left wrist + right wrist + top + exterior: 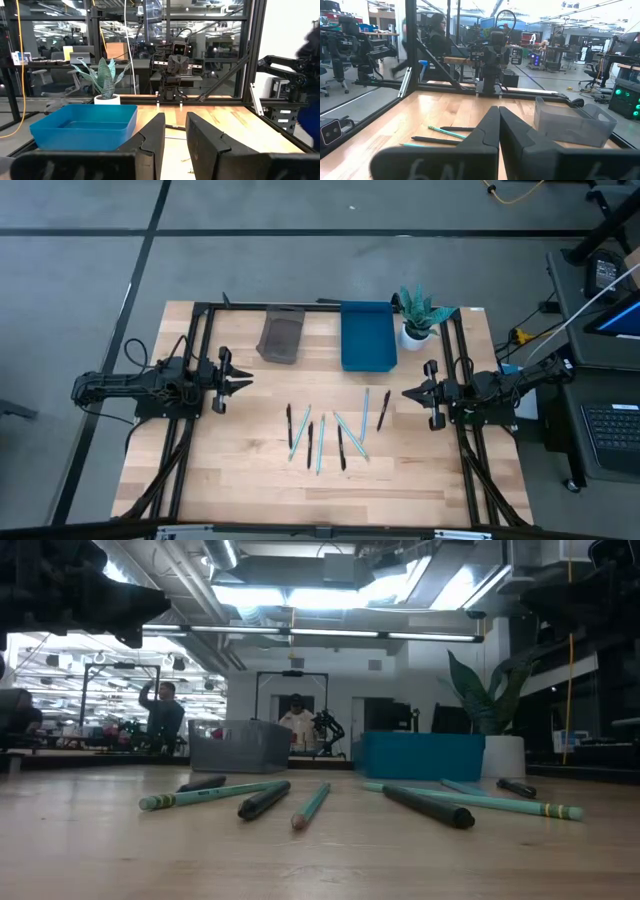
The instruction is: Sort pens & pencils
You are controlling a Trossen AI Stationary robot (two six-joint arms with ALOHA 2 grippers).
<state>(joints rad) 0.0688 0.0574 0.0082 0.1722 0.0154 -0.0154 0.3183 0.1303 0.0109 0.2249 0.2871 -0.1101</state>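
Observation:
Several black pens (310, 442) and teal pencils (321, 445) lie loose and flat on the wooden table (230, 470) near its middle, between my two arms. The low view shows a teal pencil (215, 794) and a black pen (264, 799) closest. My left gripper (243, 381) hovers level at the table's left side, open with a narrow gap and nothing between its fingers (150, 137). At the table's right side my right gripper (406, 392) also hovers level, shut and empty (499, 125). Both point toward the middle.
A grey bin (282, 335) and a blue bin (368, 335) stand side by side at the table's far edge. A potted plant (417, 315) stands right of the blue bin. A black frame (200, 315) runs along the table's sides. People show in the room beyond.

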